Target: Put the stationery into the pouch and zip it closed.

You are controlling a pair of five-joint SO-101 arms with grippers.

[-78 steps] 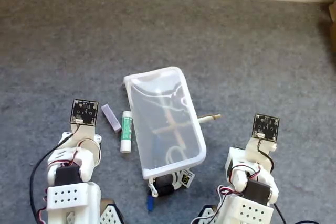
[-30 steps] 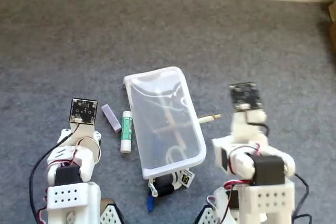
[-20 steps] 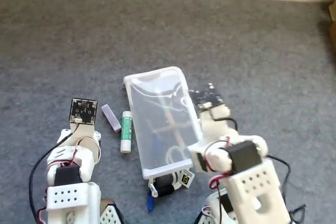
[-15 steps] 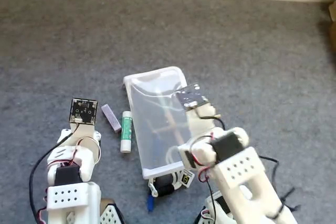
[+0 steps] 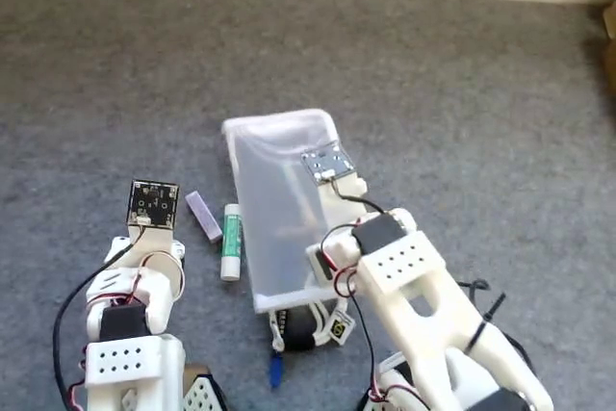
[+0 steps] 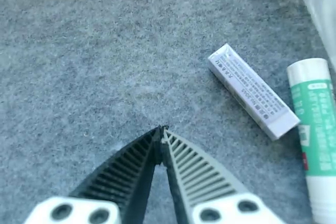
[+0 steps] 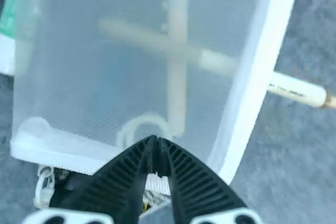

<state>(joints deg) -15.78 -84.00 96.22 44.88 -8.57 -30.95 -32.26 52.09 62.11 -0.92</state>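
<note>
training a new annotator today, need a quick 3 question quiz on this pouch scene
1. True or false: the glue stick lies inside the pouch.
2. Which gripper hangs over the pouch? A. left gripper B. right gripper C. neither
3. Fill in: the left gripper's fingers are ____ (open or shut).

Key
1. False: it lies on the carpet beside the pouch.
2. B
3. shut
</note>
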